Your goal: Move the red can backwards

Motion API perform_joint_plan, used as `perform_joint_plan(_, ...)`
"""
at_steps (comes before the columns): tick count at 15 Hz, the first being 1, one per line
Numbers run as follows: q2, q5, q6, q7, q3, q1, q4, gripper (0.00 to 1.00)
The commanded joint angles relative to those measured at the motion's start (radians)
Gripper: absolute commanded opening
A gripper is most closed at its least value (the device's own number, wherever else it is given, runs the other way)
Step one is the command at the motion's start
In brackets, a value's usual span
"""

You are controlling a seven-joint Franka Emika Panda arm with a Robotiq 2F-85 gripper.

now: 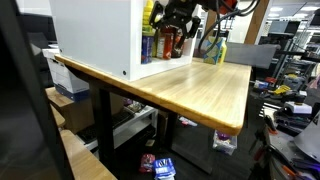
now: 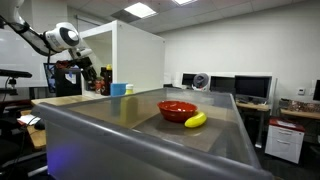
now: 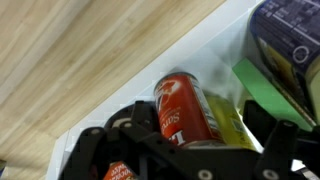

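In the wrist view the red can (image 3: 183, 106), with pale lettering on its side, stands on the white shelf floor between the two black fingers of my gripper (image 3: 204, 122). The jaws stand wide apart, open, with a gap on each side of the can. A yellow bottle (image 3: 232, 125) stands right beside the red can, also inside the jaws. In both exterior views the gripper (image 1: 176, 20) (image 2: 86, 72) reaches into the open side of a white cabinet (image 1: 95, 35). The red can (image 1: 179, 42) shows only as a small red shape under the fingers.
The cabinet stands on a wooden table (image 1: 200, 90) and also holds a yellow bottle (image 1: 148, 15), a green item (image 3: 265, 88) and a blue-labelled container (image 3: 285, 40). Nearer one exterior camera, a red bowl (image 2: 176, 109) and banana (image 2: 196, 120) lie on a metal surface.
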Motion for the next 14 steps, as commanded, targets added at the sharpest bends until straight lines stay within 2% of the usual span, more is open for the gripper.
perform_joint_plan(1, -0.03, 0.094, -0.037, -0.056, -0.012, 0.029, -0.004, 1.0)
perform_joint_plan(6, -0.069, 0.174, -0.059, -0.149, -0.02, 0.046, -0.016, 1.0)
perform_joint_plan(9, -0.11, 0.282, -0.084, -0.296, -0.037, 0.063, -0.029, 1.0)
perform_joint_plan(14, -0.17, 0.391, -0.137, -0.542, -0.078, 0.062, -0.051, 1.0)
